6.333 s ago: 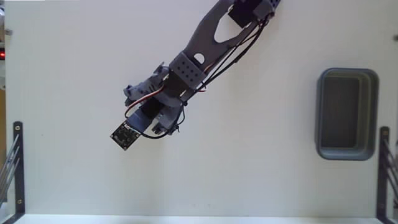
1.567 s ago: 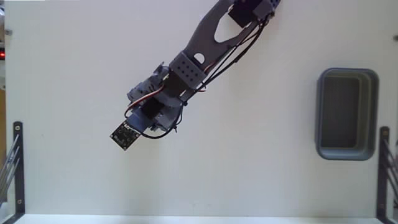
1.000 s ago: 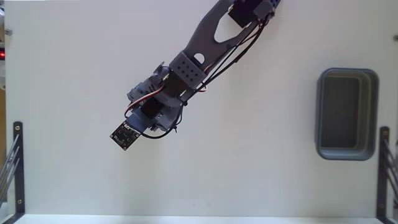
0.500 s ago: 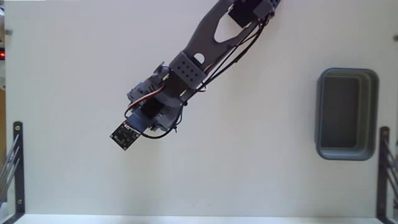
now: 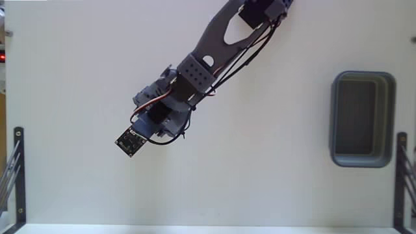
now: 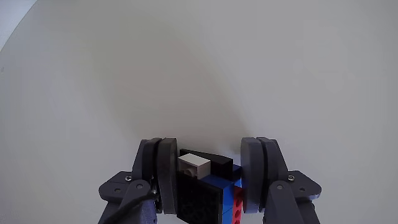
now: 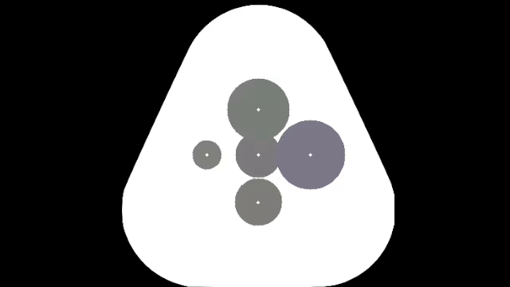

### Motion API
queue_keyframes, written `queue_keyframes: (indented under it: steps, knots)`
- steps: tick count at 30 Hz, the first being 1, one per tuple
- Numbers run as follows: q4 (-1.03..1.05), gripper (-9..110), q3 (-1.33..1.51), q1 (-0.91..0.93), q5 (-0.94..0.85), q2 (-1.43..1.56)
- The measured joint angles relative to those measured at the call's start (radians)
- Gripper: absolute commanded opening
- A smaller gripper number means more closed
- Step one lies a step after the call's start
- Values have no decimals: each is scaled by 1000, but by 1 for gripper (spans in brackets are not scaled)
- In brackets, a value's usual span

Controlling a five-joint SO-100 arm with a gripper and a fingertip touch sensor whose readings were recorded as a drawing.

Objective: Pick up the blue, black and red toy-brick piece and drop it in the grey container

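Black plastic makes up most of the toy-brick piece (image 6: 208,193), with a blue and a red brick along its right side and a small pale stud block on top; in the wrist view it sits at six o'clock, squeezed between the two round grey pads of the pincer (image 6: 208,180), which is clamped on it from either side. Whether it is lifted or resting on the white worktop (image 6: 186,74) cannot be told. In the fixed view the piece is hidden beneath the arm, whose wrist end with its small dark square board lies near nine o'clock of centre. I judge the piece light, rigid and smooth-sided, so it could twist or slide out under a weak squeeze; flat opposite faces, as here, look like the right place to grip, low enough that the joined bricks do not pry apart. The grey container (image 5: 335,117), a rounded blue-grey tray with a thick rim, stands well apart at three o'clock in the fixed view, and its darker inside looks empty.
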Motion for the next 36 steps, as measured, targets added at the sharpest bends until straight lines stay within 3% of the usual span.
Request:
queue_keyframes:
  steps: [15, 36]
  knots:
    - [121, 49, -78, 0, 0, -3]
    - [543, 49, -561, 0, -2, -63]
